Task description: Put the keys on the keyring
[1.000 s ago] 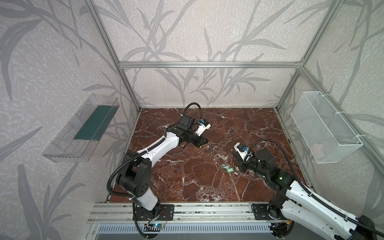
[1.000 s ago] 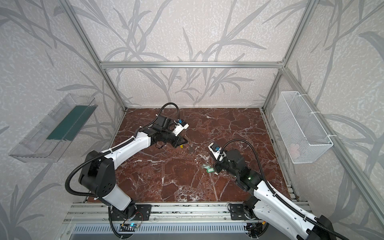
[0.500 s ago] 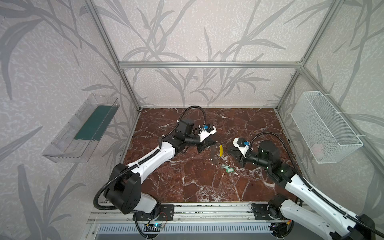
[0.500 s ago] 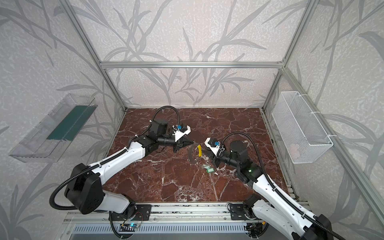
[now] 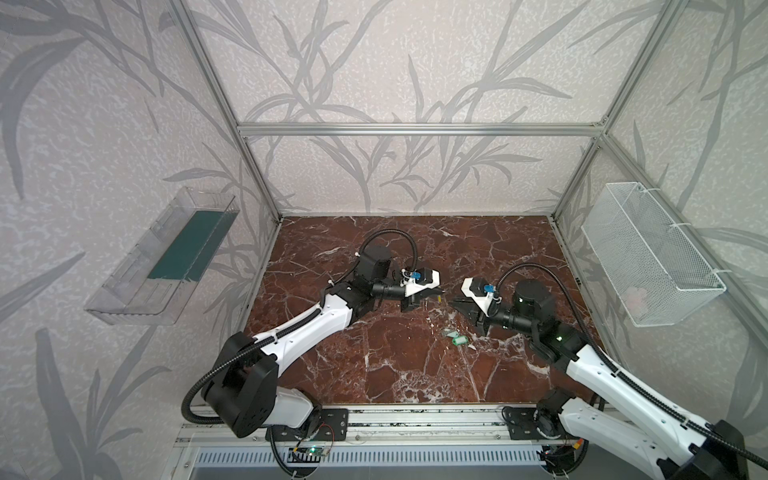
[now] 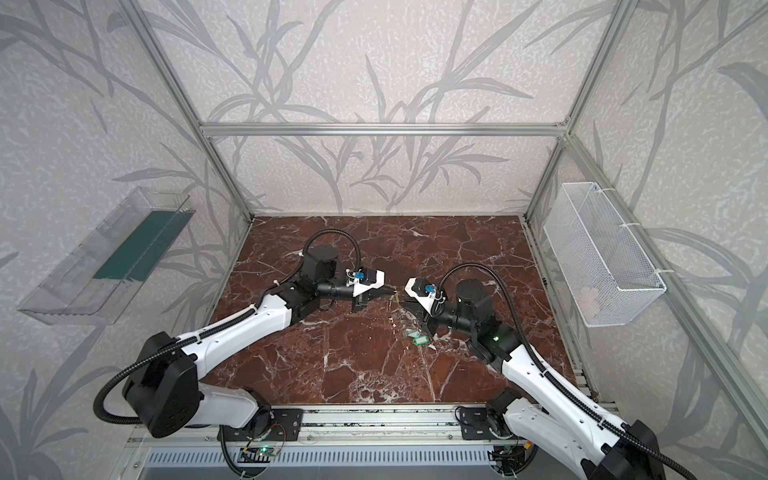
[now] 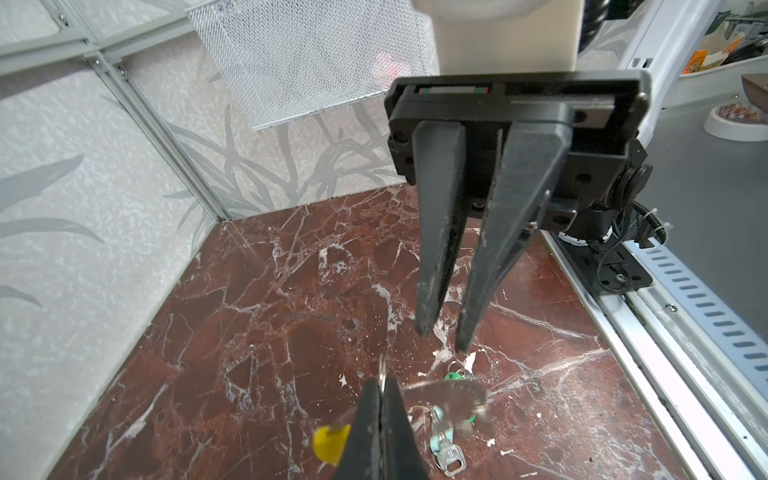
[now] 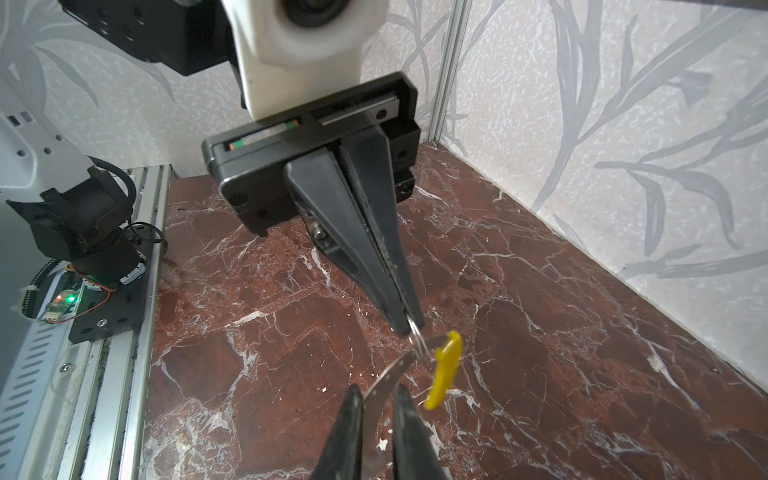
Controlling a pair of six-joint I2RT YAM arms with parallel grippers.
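One keyring (image 8: 392, 368), pinched in closed left hand (image 8: 409, 328): shut barely parted right hand (image 7: 442, 340) squarely on its band.

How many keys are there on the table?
2. Both lie side by side on the table near the right gripper: a paler key and a greener key just beside it. I see no others.
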